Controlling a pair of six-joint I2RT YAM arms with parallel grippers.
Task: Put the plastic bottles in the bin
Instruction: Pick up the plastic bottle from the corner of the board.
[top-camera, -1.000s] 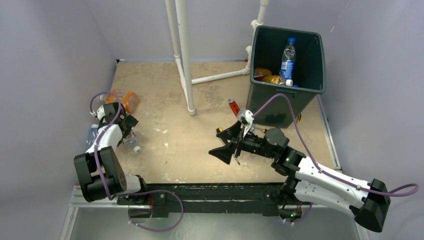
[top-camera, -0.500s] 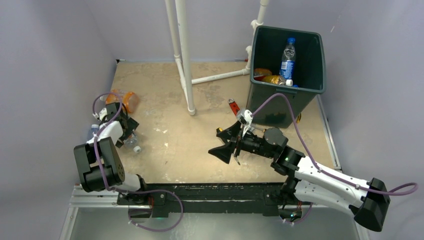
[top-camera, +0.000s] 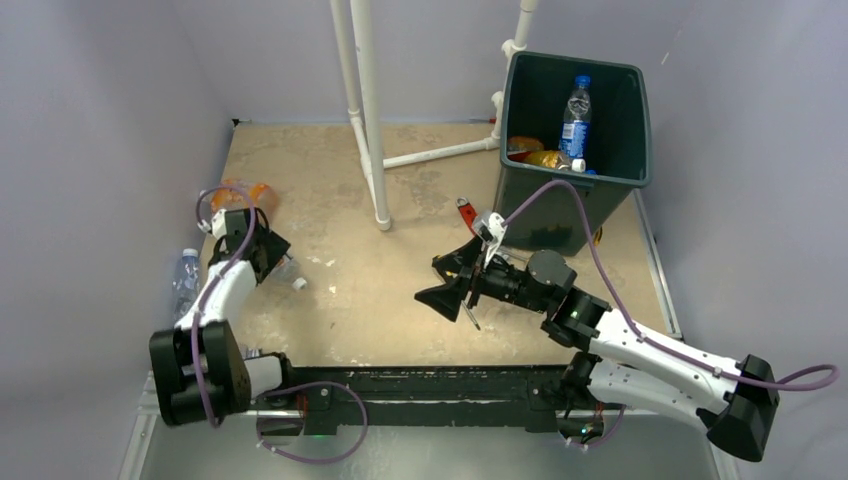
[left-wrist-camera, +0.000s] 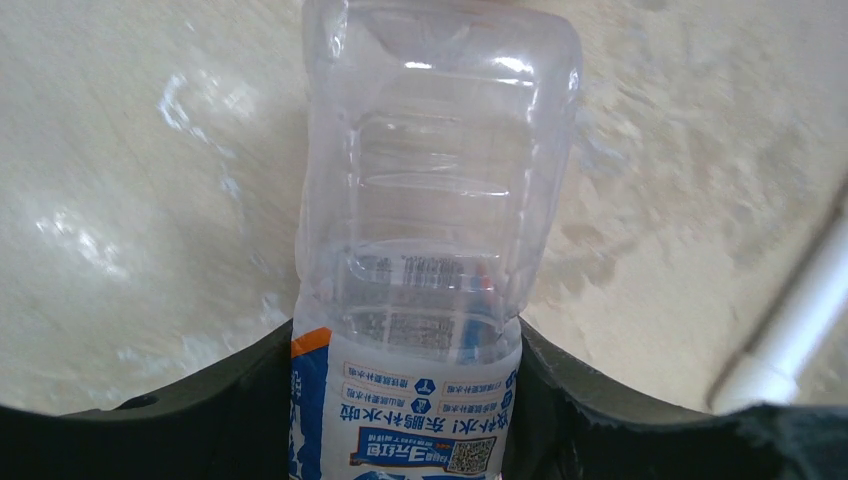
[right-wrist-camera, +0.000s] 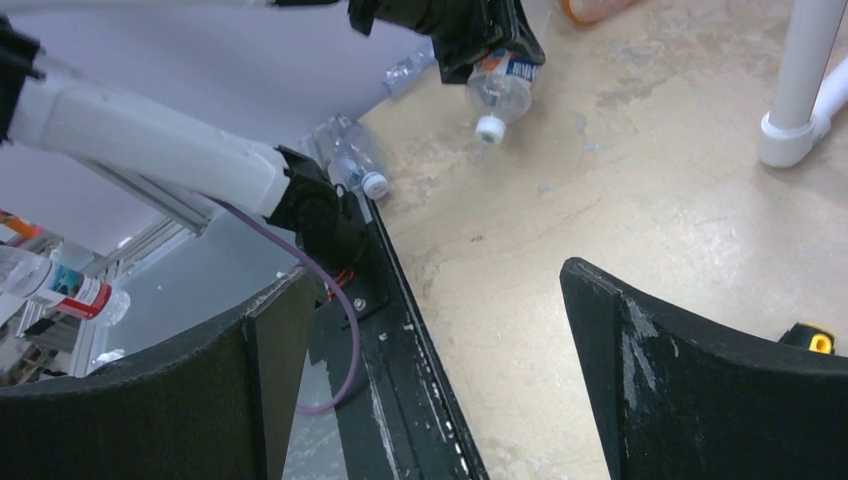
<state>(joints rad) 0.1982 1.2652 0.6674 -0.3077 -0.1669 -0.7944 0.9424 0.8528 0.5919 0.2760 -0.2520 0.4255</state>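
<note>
My left jaws are pinching a clear water bottle (left-wrist-camera: 435, 230) by its white-and-blue label, one finger pressed against each side. From the right wrist camera the bottle's white cap (right-wrist-camera: 489, 128) points down toward the table (top-camera: 380, 300). This is close to the left edge, about halfway along it.

Just beyond, farther along the same edge, an orange-tinted bottle (top-camera: 252, 196) lies on its side. Another clear bottle (top-camera: 185, 278) lies right at the left edge on the near side, apart from my jaws.

My right jaws are spread wide with nothing between them. They hang over the near middle of the table, pointing left. A red-handled wrench (top-camera: 466, 212) lies on the table just beyond them.

The dark green bin (top-camera: 590, 215) stands at the far right corner. It holds a blue-labelled bottle (top-camera: 575, 115) standing against the back wall and an orange bottle (top-camera: 545, 158) lying at the bottom — I cannot tell whether more sit underneath. A white pipe frame (top-camera: 368, 120) rises from the far middle of the table, left of the bin.
</note>
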